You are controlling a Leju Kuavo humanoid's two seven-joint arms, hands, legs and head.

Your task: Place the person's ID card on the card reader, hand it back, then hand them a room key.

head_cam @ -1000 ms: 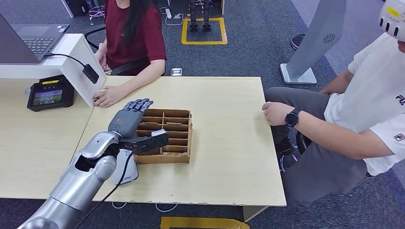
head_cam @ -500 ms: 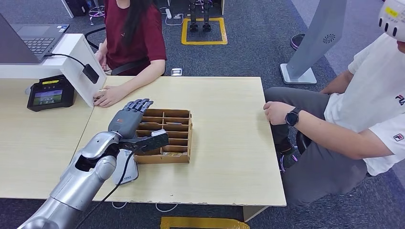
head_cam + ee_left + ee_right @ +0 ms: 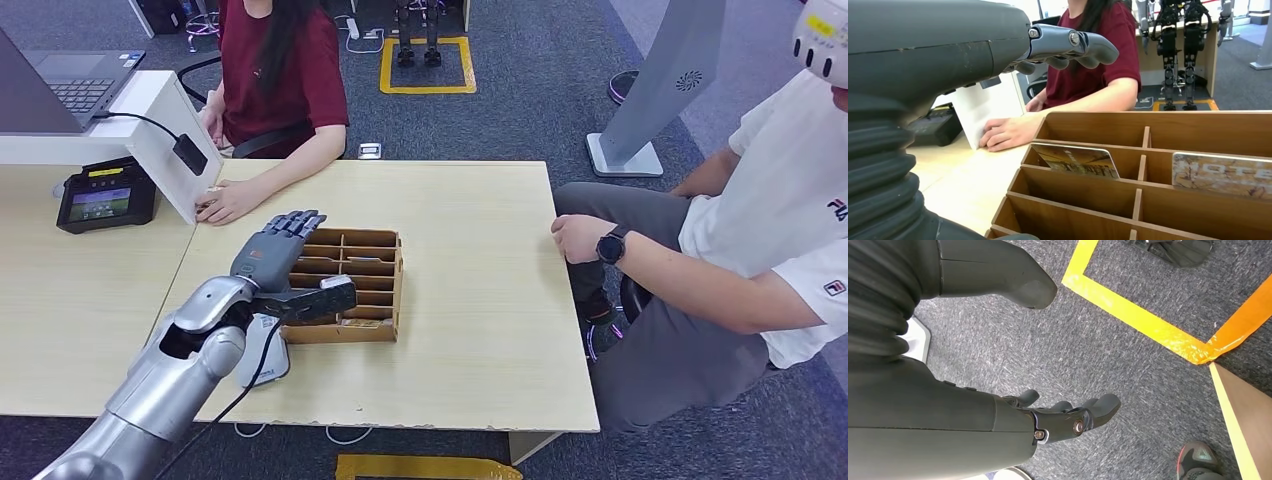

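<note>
Card rack (image 3: 350, 285) mid-table (image 3: 480, 300) (at least 3 cards (image 3: 1075, 160) inside), card reader (image 3: 262, 362) left of it, terminal (image 3: 105, 195) far left.

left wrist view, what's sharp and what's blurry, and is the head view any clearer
Left wrist view: the wooden card box and its cards are fairly sharp, while the left hand up close looks soft. Head view: evenly lit and sharp across the table, with no strong glare.
</note>
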